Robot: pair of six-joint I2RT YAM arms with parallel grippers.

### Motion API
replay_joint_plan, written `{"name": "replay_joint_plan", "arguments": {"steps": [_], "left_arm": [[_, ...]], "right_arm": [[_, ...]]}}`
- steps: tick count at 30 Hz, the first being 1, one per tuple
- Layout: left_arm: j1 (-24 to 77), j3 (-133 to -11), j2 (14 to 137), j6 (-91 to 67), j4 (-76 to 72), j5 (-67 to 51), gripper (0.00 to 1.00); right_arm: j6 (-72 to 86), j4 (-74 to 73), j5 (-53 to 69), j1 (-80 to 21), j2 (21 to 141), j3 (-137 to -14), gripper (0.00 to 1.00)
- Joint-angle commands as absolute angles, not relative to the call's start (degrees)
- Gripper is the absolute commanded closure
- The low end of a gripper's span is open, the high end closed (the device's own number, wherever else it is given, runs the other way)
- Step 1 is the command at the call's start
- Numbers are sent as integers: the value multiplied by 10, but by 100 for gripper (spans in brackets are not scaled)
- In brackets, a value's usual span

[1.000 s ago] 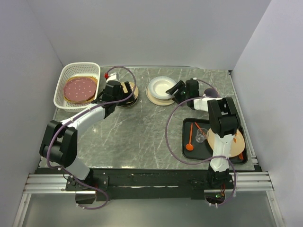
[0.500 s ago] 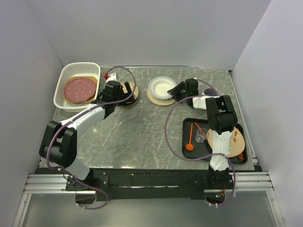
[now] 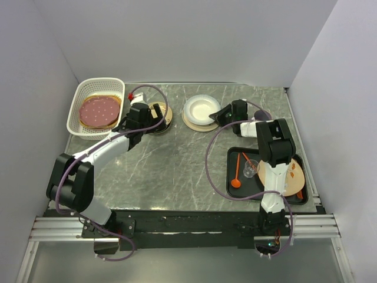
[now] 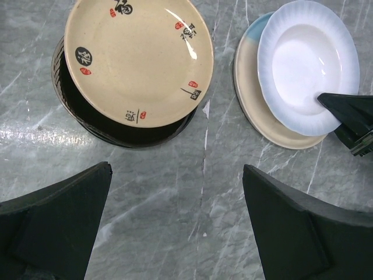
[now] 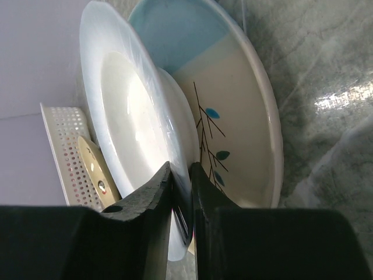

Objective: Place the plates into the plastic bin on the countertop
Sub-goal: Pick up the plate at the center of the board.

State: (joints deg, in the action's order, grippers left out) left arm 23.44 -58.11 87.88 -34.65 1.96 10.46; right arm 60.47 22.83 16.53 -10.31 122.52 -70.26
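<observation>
Plates, seven in view:
- Two in the plastic bin point(image 3: 73, 118), at the far left corner of the countertop point(image 3: 171, 159): pink polka-dot plate point(image 3: 99, 110) lying flat on the orange-brown plate point(image 3: 106, 96), of which only the rim shows.
- Two stacked just right of the bin: tan plate point(image 4: 139, 58) with dark characters, sitting off-centre on the dark brown plate point(image 4: 125, 133).
- Two stacked at the far middle: white plate point(image 4: 303, 61) on the blue-and-cream plate point(image 4: 249, 87), which bears a leaf sprig.
- One pink-and-cream plate point(image 3: 291, 174) on the black tray point(image 3: 250, 190), partly hidden by the right arm.

Black tray, near right, also holds one orange spoon point(image 3: 236, 180) and one clear glass point(image 3: 251, 169).

Grippers, two:
- Left gripper point(image 4: 176, 172): fingers spread wide, nothing between them, hanging over bare countertop just short of the tan plate.
- Right gripper point(image 5: 180, 175): clenched on the near rim of the white plate, one finger above and one below.
</observation>
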Motion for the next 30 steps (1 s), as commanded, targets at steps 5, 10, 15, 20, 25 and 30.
{"name": "replay_joint_plan", "arguments": {"steps": [5,10,15,20,25,30], "left_arm": [[237,-569,850,-351,-12,106,1],[237,-549,833,-356,-37,89,1],[237,-537,822,-359,-59,72,1],[237,-524,818,-367,-80,50,1],[237,-511,812,-375,-105,31,1],[237,-499,809,-378,-130,6,1]], "right_arm": [[598,279,191,-97,1218,-679,100],[599,295,214,-93,1206,-669,100],[595,303,225,-91,1184,-661,100],[594,317,248,-91,1164,-653,100],[596,346,276,-91,1136,-632,100],[604,374,309,-90,1114,-614,100]]}}
